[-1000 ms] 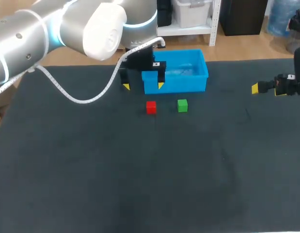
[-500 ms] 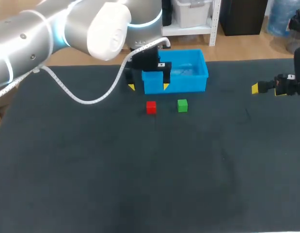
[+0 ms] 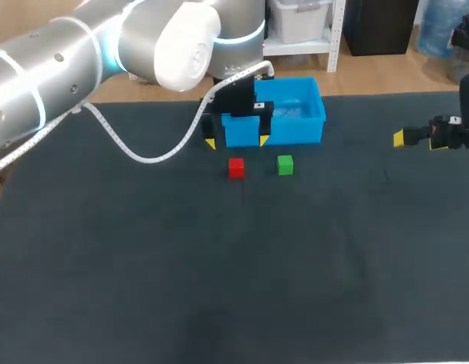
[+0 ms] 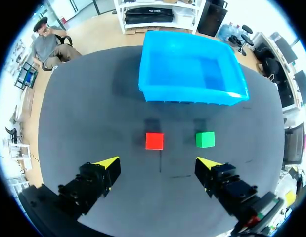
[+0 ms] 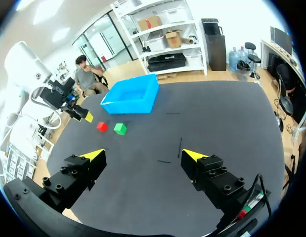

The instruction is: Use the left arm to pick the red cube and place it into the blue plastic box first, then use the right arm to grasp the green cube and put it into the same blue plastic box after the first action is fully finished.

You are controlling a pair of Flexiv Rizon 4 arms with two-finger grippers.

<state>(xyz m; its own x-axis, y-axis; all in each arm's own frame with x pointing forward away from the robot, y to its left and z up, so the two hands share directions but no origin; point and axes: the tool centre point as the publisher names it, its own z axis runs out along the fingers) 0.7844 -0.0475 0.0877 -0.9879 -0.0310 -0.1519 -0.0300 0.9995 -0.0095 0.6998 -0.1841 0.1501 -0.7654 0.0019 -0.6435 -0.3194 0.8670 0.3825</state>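
A dark worktop (image 3: 219, 288) seen from above, with two robot arms. A blue plastic box (image 3: 295, 130), open at the top, sits near the middle of the worktop's far edge. Nothing can be seen inside it.

Two small cubes lie on the worktop just in front of the box's near wall, not touching it. The red cube (image 3: 236, 167) is on the left and the green cube (image 3: 285, 164) is on the right. They are side by side with a gap between them.

The left arm (image 3: 67, 53), silver and white with a white cable (image 3: 143, 155) looping below it, comes in from the far left corner. The left gripper (image 3: 236, 142) hangs above the worktop at the left part of the box's near wall. Its two yellow-tipped fingers are spread wide apart and hold nothing. In the left wrist view, the red cube lies ahead of the gap between the fingers, with the green cube beside it, ahead of one finger, and the box beyond both.

The right gripper (image 3: 417, 139) is near the worktop's right edge, well apart from the cubes and the box. Its fingers are also spread apart and empty.
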